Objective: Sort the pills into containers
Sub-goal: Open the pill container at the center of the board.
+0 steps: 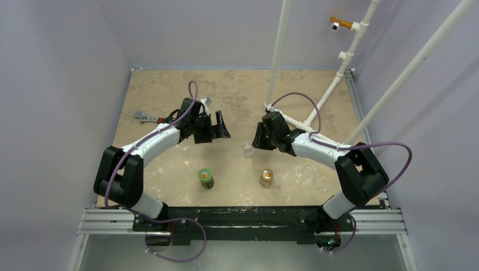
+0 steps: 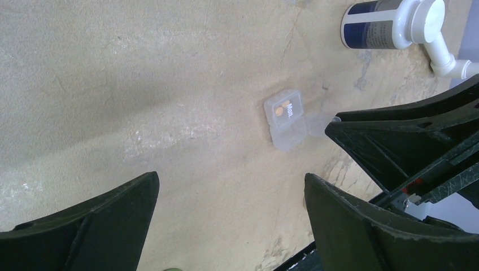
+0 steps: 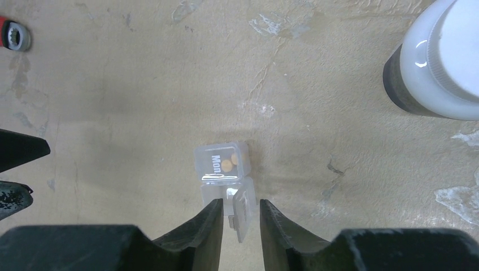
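Pills [image 3: 229,163] lay in the case [image 3: 208,169]. My right end effector [image 3: 240,204] straddled its open lid [image 2: 317,123], narrowly parted; my left end effector [image 2: 230,178] hung wide. Next, I judged, shut that lid.

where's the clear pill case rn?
Top view: the clear pill case sits mid-table at the tips of the right end effector, beyond the tan-orange bottle; the right wrist view shows one end between them.

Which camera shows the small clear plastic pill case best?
The right wrist view: the small clear plastic case sits close, its "Mon" print and two tan-orange pills readable. The left wrist view shows the case smaller; the top view, only a faint speck.
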You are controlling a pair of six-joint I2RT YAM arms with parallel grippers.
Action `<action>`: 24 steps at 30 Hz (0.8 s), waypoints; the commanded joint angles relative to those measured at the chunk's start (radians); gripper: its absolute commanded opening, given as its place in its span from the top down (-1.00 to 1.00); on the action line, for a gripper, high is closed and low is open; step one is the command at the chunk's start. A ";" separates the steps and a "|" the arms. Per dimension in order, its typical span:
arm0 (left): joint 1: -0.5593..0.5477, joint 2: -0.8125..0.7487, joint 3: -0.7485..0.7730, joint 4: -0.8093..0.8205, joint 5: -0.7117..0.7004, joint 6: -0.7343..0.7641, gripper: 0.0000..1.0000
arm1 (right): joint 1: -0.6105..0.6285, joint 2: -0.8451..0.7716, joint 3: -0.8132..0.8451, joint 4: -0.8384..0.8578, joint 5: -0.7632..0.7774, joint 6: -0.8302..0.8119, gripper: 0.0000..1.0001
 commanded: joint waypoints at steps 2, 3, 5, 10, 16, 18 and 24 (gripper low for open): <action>-0.001 -0.041 0.006 0.006 0.002 0.023 -1.00 | -0.004 -0.004 0.045 -0.003 0.023 -0.012 0.32; -0.001 -0.041 0.006 0.004 0.000 0.023 -1.00 | -0.004 -0.007 0.046 -0.005 0.023 -0.012 0.29; -0.001 -0.044 0.010 0.001 -0.002 0.025 -1.00 | -0.003 -0.012 0.052 -0.009 0.023 -0.014 0.25; -0.001 -0.051 0.020 -0.009 -0.009 0.025 -1.00 | -0.004 -0.025 0.064 -0.019 0.026 -0.017 0.13; -0.001 -0.056 0.037 -0.023 -0.014 0.032 -1.00 | -0.004 -0.045 0.076 -0.036 0.031 -0.020 0.01; -0.001 -0.059 0.041 -0.026 -0.016 0.033 -1.00 | -0.003 -0.052 0.080 -0.041 0.031 -0.022 -0.03; -0.001 -0.068 0.051 -0.037 -0.020 0.044 -1.00 | -0.003 -0.074 0.095 -0.066 0.034 -0.026 -0.17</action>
